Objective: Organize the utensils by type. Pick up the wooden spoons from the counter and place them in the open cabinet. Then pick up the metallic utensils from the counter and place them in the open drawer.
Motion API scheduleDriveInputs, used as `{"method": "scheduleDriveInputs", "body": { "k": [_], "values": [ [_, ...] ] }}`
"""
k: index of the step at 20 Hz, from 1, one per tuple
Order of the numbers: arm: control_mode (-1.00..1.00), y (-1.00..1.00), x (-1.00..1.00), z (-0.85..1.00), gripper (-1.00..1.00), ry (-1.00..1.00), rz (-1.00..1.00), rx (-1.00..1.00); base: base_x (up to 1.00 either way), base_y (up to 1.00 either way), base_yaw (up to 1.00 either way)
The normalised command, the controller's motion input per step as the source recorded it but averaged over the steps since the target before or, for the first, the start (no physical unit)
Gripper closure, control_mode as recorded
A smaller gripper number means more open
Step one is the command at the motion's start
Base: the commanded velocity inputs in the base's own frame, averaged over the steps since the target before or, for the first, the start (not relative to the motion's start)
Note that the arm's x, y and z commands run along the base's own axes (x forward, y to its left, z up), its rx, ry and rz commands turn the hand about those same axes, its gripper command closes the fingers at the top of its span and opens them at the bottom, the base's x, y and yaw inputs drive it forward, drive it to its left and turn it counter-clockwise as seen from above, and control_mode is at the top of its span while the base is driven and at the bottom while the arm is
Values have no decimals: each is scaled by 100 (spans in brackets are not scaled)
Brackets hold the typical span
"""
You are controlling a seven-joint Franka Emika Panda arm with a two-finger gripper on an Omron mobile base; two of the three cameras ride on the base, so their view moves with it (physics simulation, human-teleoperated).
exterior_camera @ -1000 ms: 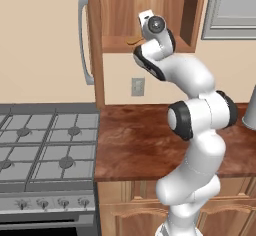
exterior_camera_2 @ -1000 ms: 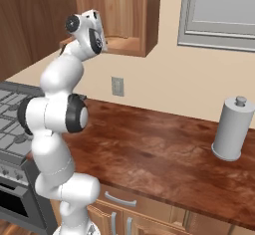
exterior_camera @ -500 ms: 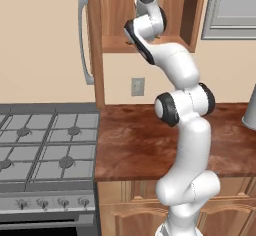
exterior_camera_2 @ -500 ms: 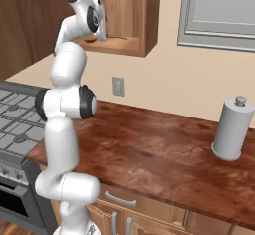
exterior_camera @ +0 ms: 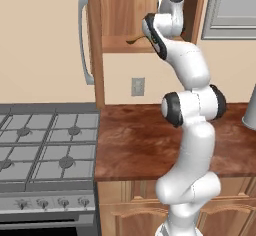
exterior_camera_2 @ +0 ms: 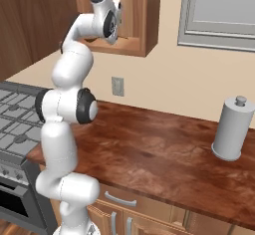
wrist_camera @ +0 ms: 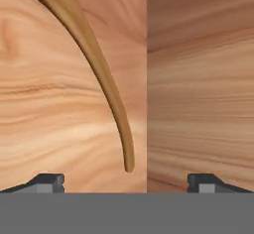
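- Starting with the left base view: the arm (exterior_camera: pixel 192 125) is rising from the counter (exterior_camera: pixel 135 140) and reaching up into the open cabinet (exterior_camera: pixel 145 15) at about 12 o'clock. The spoon (exterior_camera: pixel 135 40) is lying on the cabinet's bottom shelf, its dark end poking out at 9 o'clock from the wrist. The fridge door is standing closed at 10 o'clock with its grey handle (exterior_camera: pixel 84 40) facing the room. A stove (exterior_camera: pixel 47 150) is sitting at 8 o'clock and a wall outlet (exterior_camera: pixel 137 86) is showing below the cabinet. The fingers are hiding behind the wrist, so their spread cannot be told from this side.
- Moving to the right base view: the arm (exterior_camera_2: pixel 67 124) is bending up at 11 o'clock, with the hand just in front of the cabinet (exterior_camera_2: pixel 142 20) opening. A grey canister (exterior_camera_2: pixel 231 129) is standing on the counter (exterior_camera_2: pixel 159 154) at 3 o'clock, well apart from the arm. The outlet (exterior_camera_2: pixel 117 86) is sitting on the wall near the centre.
- Looking along the hand view: the gripper (wrist_camera: pixel 127 182) is spreading its two tips wide, at 7 and 5 o'clock, and gripping nothing. The spoon (wrist_camera: pixel 96 64) is lying free on the cabinet (wrist_camera: pixel 198 79) wood, its handle curving from 11 o'clock down to an end just above the gap between the tips, touching neither.
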Motion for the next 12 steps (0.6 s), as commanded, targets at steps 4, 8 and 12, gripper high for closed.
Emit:
{"method": "scheduleDriveInputs", "body": {
  "k": [4, 8, 12],
  "values": [
    [-100, -91, -72, -100, -100, -66, 10, 54, 0, 0, 0],
    [-100, -43, -100, -86, -100, -76, 3, 42, 0, 0, 0],
    [-100, 9, -100, 0, -100, -66, 2, 15, 0, 0, 0]
  ]
}}
